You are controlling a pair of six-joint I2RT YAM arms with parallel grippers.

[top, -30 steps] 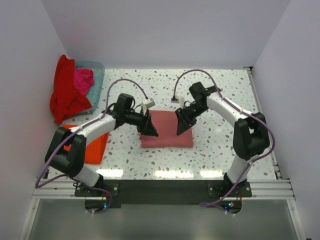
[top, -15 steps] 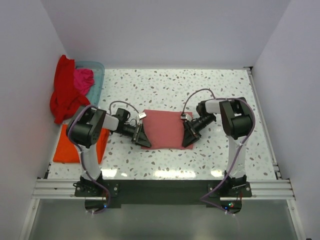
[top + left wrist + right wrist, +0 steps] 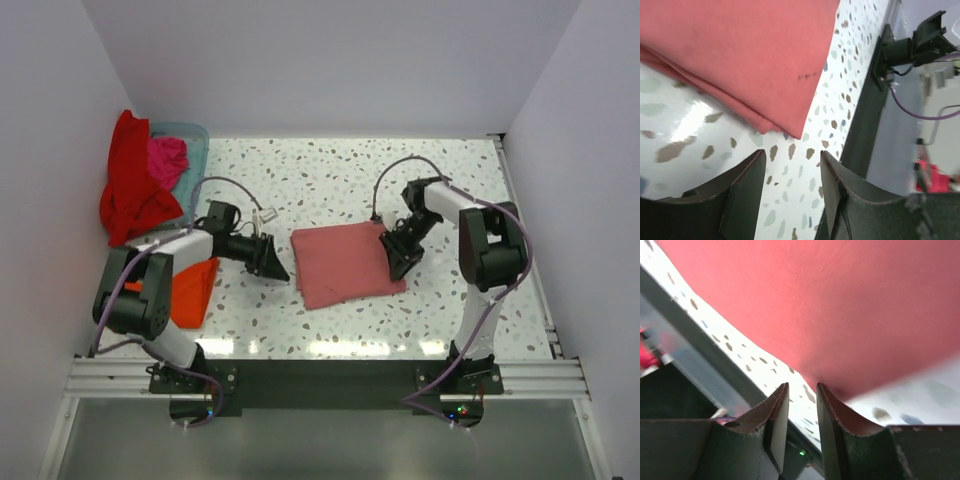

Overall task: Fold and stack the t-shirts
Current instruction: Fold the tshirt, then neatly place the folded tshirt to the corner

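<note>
**Inspector:** Top view, findings?

**Assessor:** The rose-pink t-shirt (image 3: 345, 262) lay folded mid-tabletop (image 3: 330, 175), slightly skewed. The left end effector (image 3: 274, 266) stood just off its left edge and the right end effector (image 3: 400, 258) at its right edge, apparently flanking it to square it. The orange t-shirt (image 3: 190, 290) lay far left.

**Inspector:** Left wrist?

**Assessor:** Its fingers (image 3: 747, 172) stood moderately apart and empty. The shirt's corner lay just beyond them.

**Inspector:** Right wrist?

**Assessor:** The gap was narrow, with nothing visibly gripped. The cloth edge lay at the tips.
</note>
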